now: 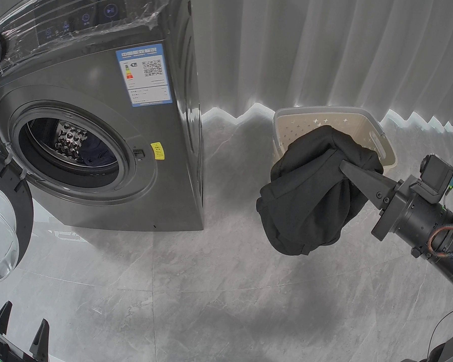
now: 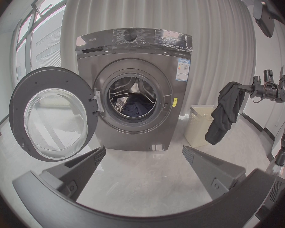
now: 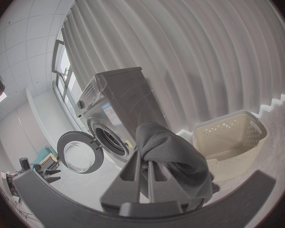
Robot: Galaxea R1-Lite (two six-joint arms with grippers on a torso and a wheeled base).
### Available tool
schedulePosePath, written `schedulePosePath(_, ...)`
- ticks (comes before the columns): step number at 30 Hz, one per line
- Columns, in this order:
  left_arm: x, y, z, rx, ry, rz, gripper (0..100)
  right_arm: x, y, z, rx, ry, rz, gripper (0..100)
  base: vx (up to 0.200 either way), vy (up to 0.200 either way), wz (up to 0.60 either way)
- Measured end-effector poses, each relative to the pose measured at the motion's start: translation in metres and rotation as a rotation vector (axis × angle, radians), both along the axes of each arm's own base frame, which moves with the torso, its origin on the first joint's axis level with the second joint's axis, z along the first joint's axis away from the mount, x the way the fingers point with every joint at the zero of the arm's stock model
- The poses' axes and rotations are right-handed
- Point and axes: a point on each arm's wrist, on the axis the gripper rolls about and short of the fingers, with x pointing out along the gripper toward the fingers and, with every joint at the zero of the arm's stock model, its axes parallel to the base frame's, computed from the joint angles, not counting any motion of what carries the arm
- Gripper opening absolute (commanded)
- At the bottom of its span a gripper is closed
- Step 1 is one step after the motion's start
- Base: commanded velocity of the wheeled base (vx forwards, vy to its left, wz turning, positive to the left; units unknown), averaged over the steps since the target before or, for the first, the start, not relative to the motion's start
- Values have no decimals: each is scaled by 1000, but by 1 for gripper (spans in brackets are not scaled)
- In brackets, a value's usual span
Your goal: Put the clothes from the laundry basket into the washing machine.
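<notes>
Right claw [image 1: 347, 169]: clamped shut on a black garment [image 1: 307, 202], pinching a bunched fold at its top. The garment hangs free from my fingers, off the floor [image 1: 211, 297], its folds drooping down and to the left. It sits over the near left side of the basket [image 1: 332, 110] and well to the right of the washer [image 1: 110, 76].

Left claw [image 1: 24, 313]: low at near left, fingers spread wide, holding nothing. It faces the washer front.

Washer: far left, grey, with plastic film over its control panel. Its door [image 1: 5, 217] is swung fully open to the left, leaving the drum mouth open. Dark blue clothes [image 2: 134, 106] lie in the bottom of the drum.

Basket: cream, perforated, standing on the floor to the right of the washer, close to the white curtain [image 1: 312, 36] behind it.

Floor: grey tile.
</notes>
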Motion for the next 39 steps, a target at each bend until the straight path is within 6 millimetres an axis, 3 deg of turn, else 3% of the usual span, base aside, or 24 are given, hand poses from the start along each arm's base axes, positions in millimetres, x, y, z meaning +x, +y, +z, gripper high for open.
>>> schedulePosePath(10,0,0,0,0,1,0,100,1,-1,1,4,-4,-6,0,0,200,0)
schedulePosePath(16,0,0,0,0,1,0,100,2,-1,2,8,-7,-11,0,0,0,0)
schedulePosePath(28,0,0,0,0,0,0,100,4,-3,2,8,-5,-27,0,-200,0,0)
schedulePosePath(34,0,0,0,-1,1,0,100,4,-4,1,7,-2,-27,0,0,0,0)
schedulePosePath(39,0,0,0,0,1,0,100,4,-4,1,6,-1,-27,0,0,200,0)
